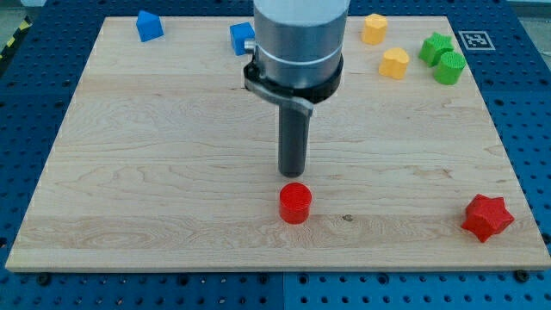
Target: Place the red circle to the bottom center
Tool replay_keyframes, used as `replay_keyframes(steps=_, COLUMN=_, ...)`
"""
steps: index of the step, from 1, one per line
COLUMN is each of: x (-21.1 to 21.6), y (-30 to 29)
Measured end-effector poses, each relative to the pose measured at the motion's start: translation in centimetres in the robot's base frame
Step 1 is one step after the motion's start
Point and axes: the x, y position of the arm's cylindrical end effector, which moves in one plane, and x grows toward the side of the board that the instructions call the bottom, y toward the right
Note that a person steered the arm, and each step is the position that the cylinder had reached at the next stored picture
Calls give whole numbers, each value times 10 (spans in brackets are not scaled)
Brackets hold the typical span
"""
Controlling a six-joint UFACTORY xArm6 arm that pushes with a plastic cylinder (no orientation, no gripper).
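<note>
Just below my tip [293,175], red circle [294,203] upright.

Wooden table [155,172] on blue perforated base [34,69]. The tool's dark rod hangs near frame centre; my tip [293,175] sits just above the red circle [294,203] in the frame, near it, contact not discernible. Red circle lies lower centre. Red star [487,217] at lower right. Upper left: blue block [149,26]; second blue block [242,38] partly hidden beside the arm housing. Upper right: two yellow blocks [374,28] [395,63], apart; two green blocks [436,47] [449,67], touching. Marker tag [473,40] at the top right corner.
</note>
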Motion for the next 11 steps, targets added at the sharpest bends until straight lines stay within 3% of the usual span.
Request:
replay_keyframes(steps=1, x=24, y=-11)
replay_keyframes(steps=4, x=39, y=-30)
replay_keyframes(steps=5, x=15, y=-33)
replay_keyframes(steps=11, x=18, y=0)
